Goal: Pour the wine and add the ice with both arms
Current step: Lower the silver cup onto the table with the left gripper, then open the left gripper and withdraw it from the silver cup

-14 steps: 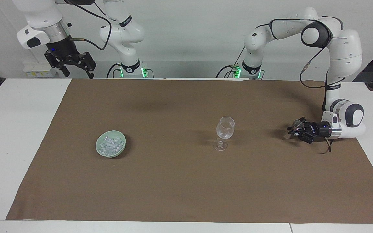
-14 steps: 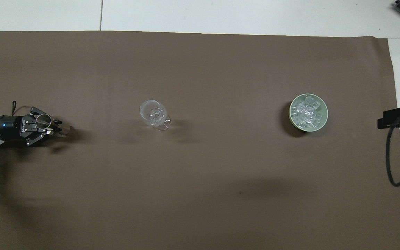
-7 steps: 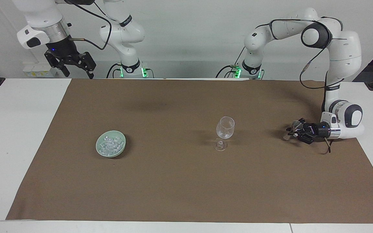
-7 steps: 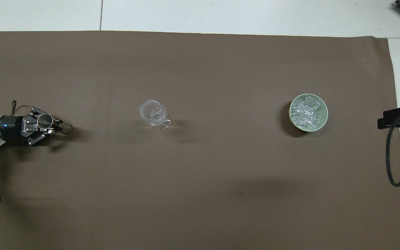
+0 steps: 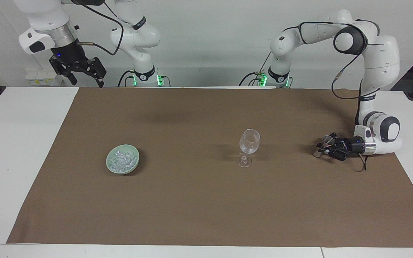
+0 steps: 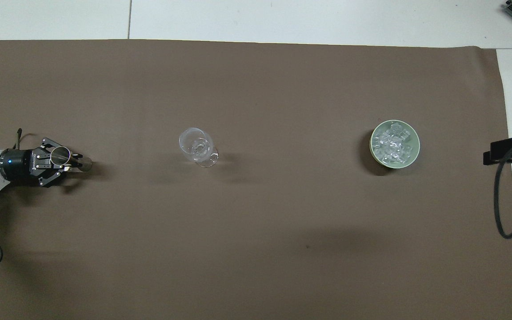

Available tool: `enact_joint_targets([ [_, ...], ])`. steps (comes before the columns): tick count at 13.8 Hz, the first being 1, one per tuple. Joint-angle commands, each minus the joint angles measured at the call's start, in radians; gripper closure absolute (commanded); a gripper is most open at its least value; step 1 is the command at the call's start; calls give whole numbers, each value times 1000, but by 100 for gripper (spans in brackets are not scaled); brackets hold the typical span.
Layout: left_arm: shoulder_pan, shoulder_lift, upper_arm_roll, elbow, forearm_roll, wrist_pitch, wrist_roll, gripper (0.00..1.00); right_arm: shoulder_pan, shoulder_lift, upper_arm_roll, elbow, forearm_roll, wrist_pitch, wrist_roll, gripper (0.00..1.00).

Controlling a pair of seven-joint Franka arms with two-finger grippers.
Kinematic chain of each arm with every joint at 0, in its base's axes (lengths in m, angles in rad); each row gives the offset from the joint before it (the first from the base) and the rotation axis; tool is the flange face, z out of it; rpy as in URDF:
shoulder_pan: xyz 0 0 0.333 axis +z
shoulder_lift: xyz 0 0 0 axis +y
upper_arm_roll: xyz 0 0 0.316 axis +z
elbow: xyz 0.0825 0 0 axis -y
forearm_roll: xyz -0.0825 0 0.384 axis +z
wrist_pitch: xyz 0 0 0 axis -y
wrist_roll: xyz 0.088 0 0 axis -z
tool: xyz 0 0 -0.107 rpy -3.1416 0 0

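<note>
Low, left pincer (image 5: 322, 147) clasping metal cup (image 6: 60, 154).

Place: a robotics lab.
Evidence: two large white jointed robot arms (image 5: 366, 53) (image 5: 48, 25) on bases with green lights, black cables, a white table (image 5: 16, 143) under a plain brown cloth (image 5: 206, 208), a bare white wall (image 5: 210, 43).

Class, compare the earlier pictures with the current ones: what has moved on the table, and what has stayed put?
The left claw, low over the cloth and shut on a small metal cup, has crept slightly toward the wine glass. Nothing was picked up or released. The wine glass, the ice in its green dish, and the raised right claw over the table's edge stayed as they were.
</note>
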Motion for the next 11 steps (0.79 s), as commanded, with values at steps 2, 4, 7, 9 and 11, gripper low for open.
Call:
enact_joint_targets([
  [2,1,7,0,20,10,11,14,69,1,-20,-4,-21,10,12,-19,0],
  [4,0,-5,0,26,15,9,14,60,1,-20,-4,-21,12,12,-19,0],
  [7,1,-11,2,34,35,3,4,38,1,-20,-4,-21,10,12,-19,0],
  [9,3,-31,3,50,59,4,5,29,1,-20,-4,-21,10,12,-19,0],
  [11,14,-63,5,83,102,4,-2,21,1,-20,-4,-21,10,12,-19,0],
])
